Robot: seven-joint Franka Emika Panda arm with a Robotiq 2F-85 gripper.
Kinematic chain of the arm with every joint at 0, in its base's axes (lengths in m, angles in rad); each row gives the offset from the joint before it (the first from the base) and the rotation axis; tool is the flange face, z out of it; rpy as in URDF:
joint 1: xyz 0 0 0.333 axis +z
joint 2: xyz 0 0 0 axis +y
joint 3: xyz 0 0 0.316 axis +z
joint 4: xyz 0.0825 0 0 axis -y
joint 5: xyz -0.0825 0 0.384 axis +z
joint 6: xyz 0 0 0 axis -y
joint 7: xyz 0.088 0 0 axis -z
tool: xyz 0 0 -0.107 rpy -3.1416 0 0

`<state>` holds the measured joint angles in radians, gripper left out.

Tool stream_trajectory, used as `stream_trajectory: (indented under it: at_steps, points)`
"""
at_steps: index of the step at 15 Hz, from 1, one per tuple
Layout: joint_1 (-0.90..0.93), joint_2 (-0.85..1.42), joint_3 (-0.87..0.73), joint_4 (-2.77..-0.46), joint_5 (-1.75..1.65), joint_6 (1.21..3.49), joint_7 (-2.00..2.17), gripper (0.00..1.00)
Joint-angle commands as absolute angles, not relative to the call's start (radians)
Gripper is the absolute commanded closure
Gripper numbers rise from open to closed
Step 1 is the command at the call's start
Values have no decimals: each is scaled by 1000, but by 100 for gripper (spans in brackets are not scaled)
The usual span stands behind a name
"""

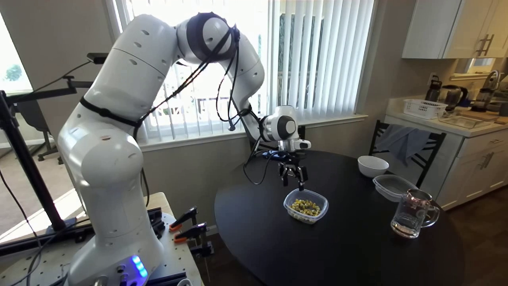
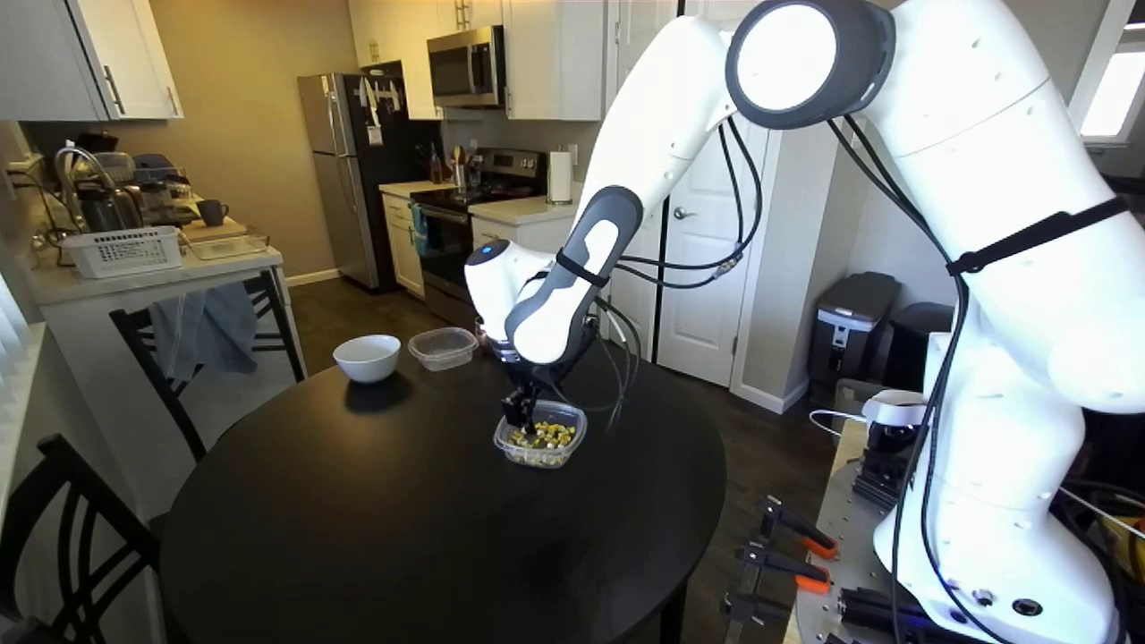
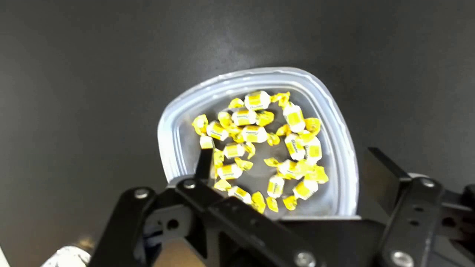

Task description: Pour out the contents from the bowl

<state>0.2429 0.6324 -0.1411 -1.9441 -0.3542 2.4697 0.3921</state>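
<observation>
Round table, edges well apart from bowl of yellow sweets, empty claw spread wide above

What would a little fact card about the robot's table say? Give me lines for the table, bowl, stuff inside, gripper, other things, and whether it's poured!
Table: dark and round
Bowl: see-through, standing upright on the table
Inside: candies in yellow-and-white wrappers
Gripper: open, right by the bowl; can't tell if it touches
Also on the table: white bowl, clear plastic container, glass mug with a handle
Poured out: not yet, candies are in the bowl
</observation>
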Motion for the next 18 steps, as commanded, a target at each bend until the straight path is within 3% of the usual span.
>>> stream_trajectory:
  at_steps: [1,7,8,9,18]
  points:
    - [282,717,-159,-1852,-453,2482,347,0]
    - [249,909,-155,-1693,-447,2478,233,0]
    - [249,922,-154,-1686,-456,2498,208,25]
    - [249,937,-155,-1671,-457,2501,188,26]
    - [277,940,-167,-1672,-466,2585,108,85]
